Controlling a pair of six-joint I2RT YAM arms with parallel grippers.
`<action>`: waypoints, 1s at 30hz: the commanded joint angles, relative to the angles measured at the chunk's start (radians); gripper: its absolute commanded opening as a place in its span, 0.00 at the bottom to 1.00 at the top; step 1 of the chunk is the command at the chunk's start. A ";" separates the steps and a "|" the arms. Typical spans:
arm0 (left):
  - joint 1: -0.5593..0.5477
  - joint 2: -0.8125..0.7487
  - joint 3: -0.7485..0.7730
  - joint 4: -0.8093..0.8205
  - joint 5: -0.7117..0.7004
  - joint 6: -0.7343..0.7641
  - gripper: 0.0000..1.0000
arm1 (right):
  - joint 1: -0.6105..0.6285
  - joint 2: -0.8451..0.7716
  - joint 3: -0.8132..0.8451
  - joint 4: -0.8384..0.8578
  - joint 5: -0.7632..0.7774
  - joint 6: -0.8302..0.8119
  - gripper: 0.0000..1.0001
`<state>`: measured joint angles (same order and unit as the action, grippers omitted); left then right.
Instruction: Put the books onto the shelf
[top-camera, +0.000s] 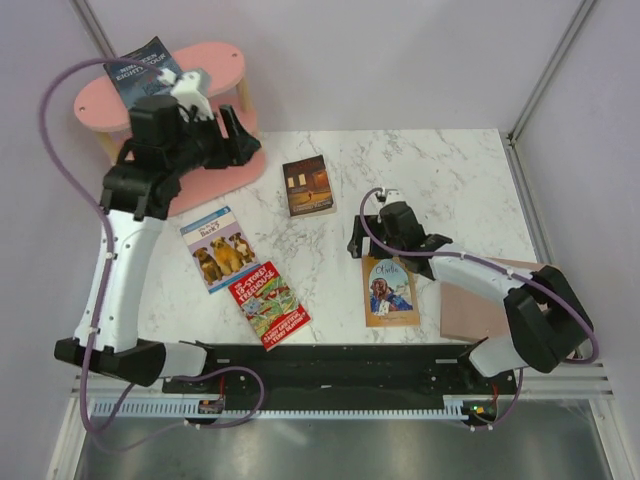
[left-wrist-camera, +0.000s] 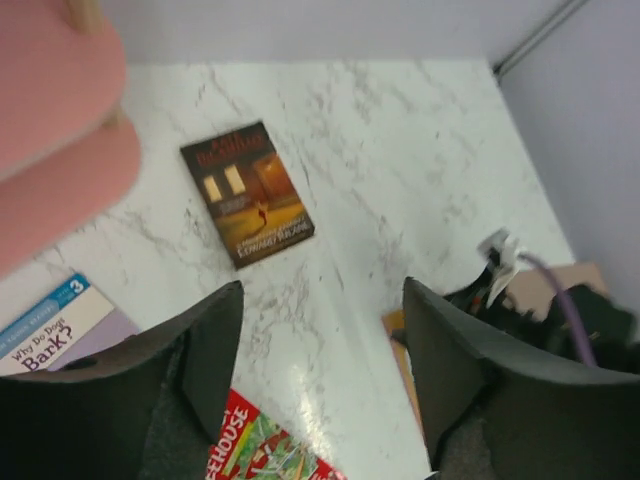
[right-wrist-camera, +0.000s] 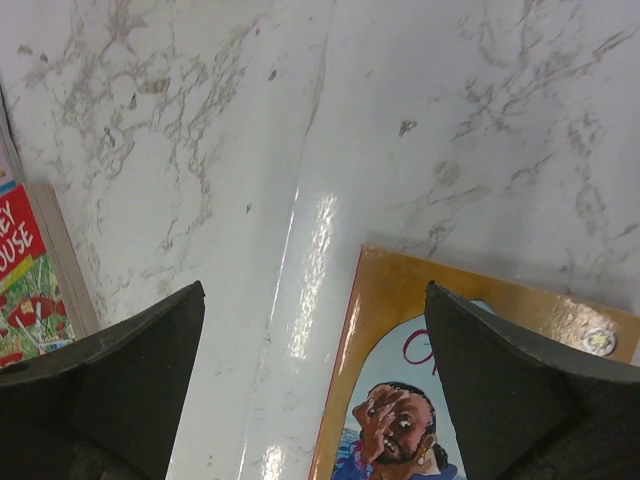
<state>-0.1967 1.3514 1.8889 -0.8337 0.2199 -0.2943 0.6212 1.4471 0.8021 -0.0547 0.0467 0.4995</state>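
Two pincers gaped empty: left pincer (left-wrist-camera: 322, 290), right pincer (right-wrist-camera: 312, 295). Thin orange-tan blue-figure paperback (right-wrist-camera: 395, 322) lay partly under right pincer; edge needed centring between jaws before closing.

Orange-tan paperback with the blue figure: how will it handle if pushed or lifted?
The thin orange-tan paperback lies flat on the glossy marble-look table, so it will probably slide when pushed and offers little edge to pinch. It looks thin and soft-covered: likely light, and it may sag if held by one edge.
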 joint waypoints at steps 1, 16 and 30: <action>-0.099 0.046 -0.250 0.044 -0.138 0.034 0.66 | -0.084 0.057 0.109 -0.016 -0.045 -0.027 0.98; -0.130 0.651 -0.117 0.173 -0.096 -0.034 0.42 | -0.136 0.603 0.670 0.023 -0.249 -0.049 0.98; -0.132 1.009 0.090 0.110 -0.028 -0.091 0.02 | -0.150 0.848 0.838 0.171 -0.307 0.086 0.97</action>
<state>-0.3229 2.3379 1.9862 -0.6991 0.1684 -0.3443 0.4725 2.2635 1.6157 0.0315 -0.2161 0.5201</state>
